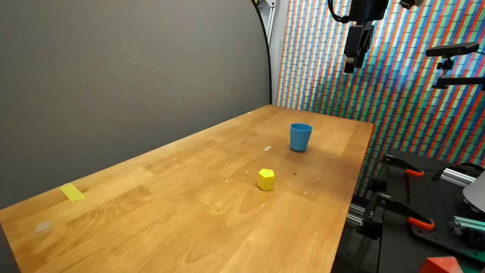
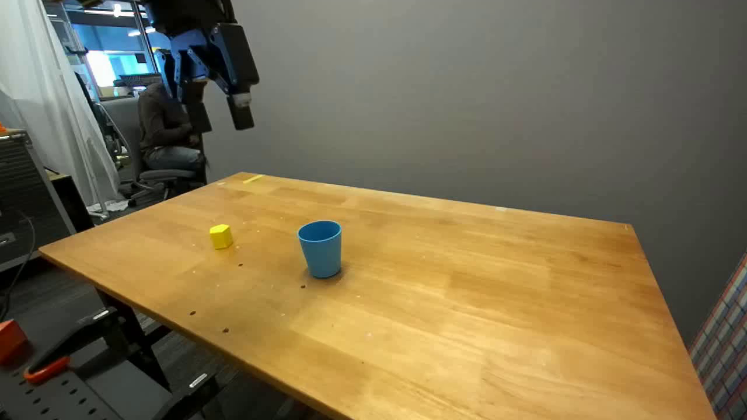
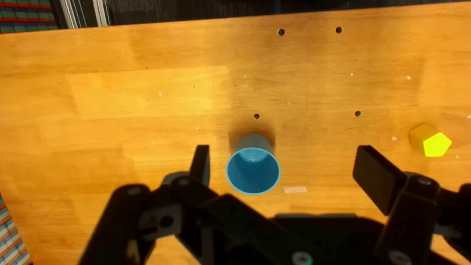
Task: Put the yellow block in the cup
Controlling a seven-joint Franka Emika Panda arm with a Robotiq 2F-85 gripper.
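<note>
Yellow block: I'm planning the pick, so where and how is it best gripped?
Probably from straight above: the yellow block stands upright, pentagonal end up, with the blue cup apart from it. I'd close the open fingers on its upright sides, one flat against a face, the other at the opposite edge, since no two sides look parallel.

Blocky black fingers (image 2: pixel 241 118) (a pale patch (image 2: pixel 242 100) on one) and a curved black cable (image 1: pixel 333 14).

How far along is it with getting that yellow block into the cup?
Nothing looks done: the yellow block sits on the table, apart from the upright blue cup. Nothing is in hand: the gripper hangs open above, holding nothing. Left: grasping the block, lifting it and dropping it in.
</note>
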